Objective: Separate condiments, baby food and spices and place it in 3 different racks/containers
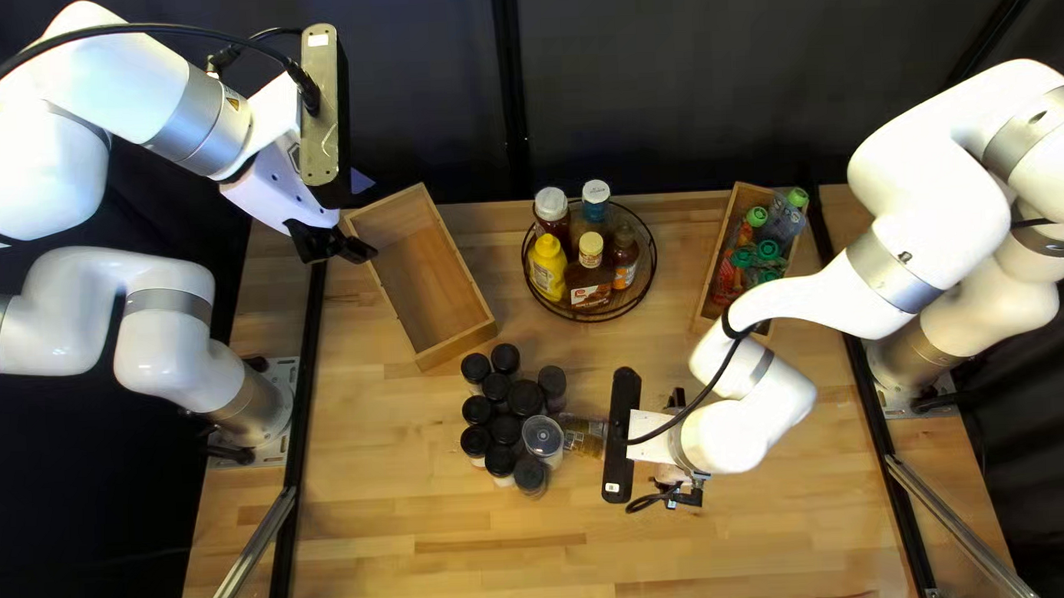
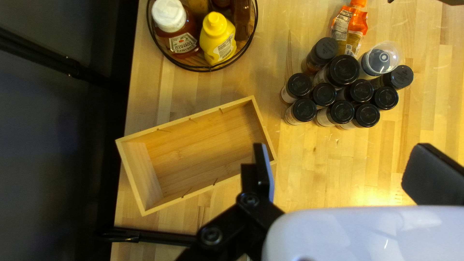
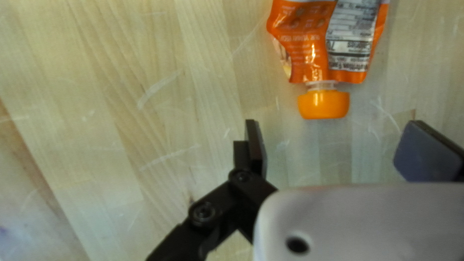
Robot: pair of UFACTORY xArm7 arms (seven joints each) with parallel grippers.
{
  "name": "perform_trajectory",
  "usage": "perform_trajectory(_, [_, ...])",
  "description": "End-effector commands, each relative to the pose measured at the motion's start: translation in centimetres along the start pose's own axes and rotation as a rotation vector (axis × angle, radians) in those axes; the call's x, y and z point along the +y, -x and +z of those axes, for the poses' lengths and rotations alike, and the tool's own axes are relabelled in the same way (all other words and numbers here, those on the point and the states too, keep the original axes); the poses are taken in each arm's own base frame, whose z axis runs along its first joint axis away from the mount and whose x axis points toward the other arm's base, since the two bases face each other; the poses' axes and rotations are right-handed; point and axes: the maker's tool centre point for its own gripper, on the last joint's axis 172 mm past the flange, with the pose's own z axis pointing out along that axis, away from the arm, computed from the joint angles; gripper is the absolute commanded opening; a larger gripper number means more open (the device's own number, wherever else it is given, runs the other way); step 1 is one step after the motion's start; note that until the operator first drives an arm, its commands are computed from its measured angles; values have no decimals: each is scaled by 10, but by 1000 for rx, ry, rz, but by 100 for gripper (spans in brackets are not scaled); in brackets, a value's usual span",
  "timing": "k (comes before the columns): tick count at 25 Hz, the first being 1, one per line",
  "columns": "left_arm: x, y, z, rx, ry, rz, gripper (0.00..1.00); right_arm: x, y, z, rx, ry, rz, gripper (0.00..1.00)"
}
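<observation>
Near the table's [image 1: 447, 573] middle, crowded spice jars [image 1: 524, 397] bordered the baby food pouch [image 3: 314, 43]. The right gripper [image 1: 687, 487] was spread near its cap [image 3: 324, 105]; the left gripper [image 1: 339, 249], also spread, hung beside the far-left wooden box [image 1: 457, 346].

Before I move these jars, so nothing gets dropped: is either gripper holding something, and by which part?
Nothing: the left gripper is open near the wooden box; the right gripper is open, the orange pouch ahead of it.

orange pouch [image 3: 311, 50] cut off, round basket [image 2: 207, 70] cropped
</observation>
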Motion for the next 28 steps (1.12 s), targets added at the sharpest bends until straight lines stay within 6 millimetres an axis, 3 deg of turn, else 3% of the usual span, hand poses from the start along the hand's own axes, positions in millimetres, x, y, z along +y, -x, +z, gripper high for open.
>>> perform_trajectory(1, [0, 0, 0, 0, 0, 0, 100, 0, -5, 9, 2, -14, -6, 93])
perform_trajectory(3, [0, 0, 0, 0, 0, 0, 100, 1, -7, 13, 2, -21, -9, 80])
perform_trajectory(4, [0, 0, 0, 0, 0, 0, 100, 1, -7, 14, 1, -22, -10, 55])
perform_trajectory(5, [0, 0, 0, 0, 0, 0, 100, 1, -7, 14, 1, -23, -10, 13])
perform_trajectory(6, [0, 0, 0, 0, 0, 0, 100, 2, -7, 13, 2, -22, -10, 8])
perform_trajectory(12, [0, 0, 0, 0, 0, 0, 100, 4, -1, -3, 6, -4, -11, 1])
perform_trajectory(17, [0, 0, 0, 0, 0, 0, 100, 12, 7, -38, 5, 14, -19, 1])
perform_trajectory(28, [0, 0, 0, 0, 0, 0, 100, 51, 24, -148, -4, 60, -31, 0])
